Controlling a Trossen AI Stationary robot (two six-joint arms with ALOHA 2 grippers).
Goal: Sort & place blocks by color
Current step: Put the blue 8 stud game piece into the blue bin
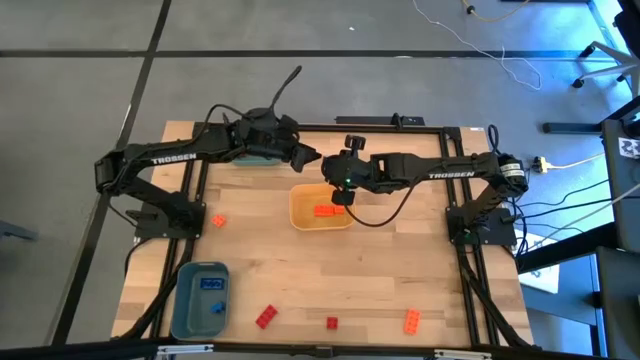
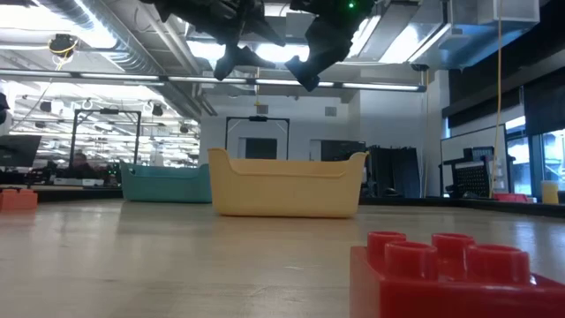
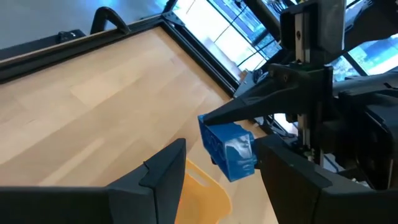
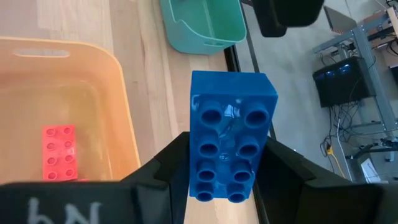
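- The wooden tabletop (image 1: pixel 380 280) carries three bins and scattered bricks; in the low view a room with ceiling pipes and dark equipment lies behind it.
- The yellow-orange bin (image 1: pixel 300 213) sits just below the right claw (image 1: pixel 338 192), and the teal bin (image 4: pixel 205 25) is just beyond it, under the left arm.
- The blue bin (image 1: pixel 187 305) stands well apart from both claws, at the near left corner, with a blue block inside (image 1: pixel 212 284).
- The right claw hangs in the air over the yellow-orange bin's far rim, its two dark fingers (image 4: pixel 158 168) clamped on the long sides of a blue block (image 4: pixel 230 140), an oblong brick with its studded top turned to the wrist camera.
- The left claw (image 1: pixel 305 157) hovers just beside the right one, facing it, its fingers (image 3: pixel 165 171) partly open and holding nothing; the blue block sits right in front of its tips, not touching them.
- An orange block (image 4: pixel 60 151) lies on the floor of the yellow-orange bin, directly under the right claw.
- Another orange block (image 1: pixel 218 220) lies on the tabletop, well left of the left claw.
- A red block (image 1: pixel 266 317), a smaller red block (image 1: pixel 332 322) and an orange block (image 1: pixel 411 320) lie along the near edge, well apart from both claws.
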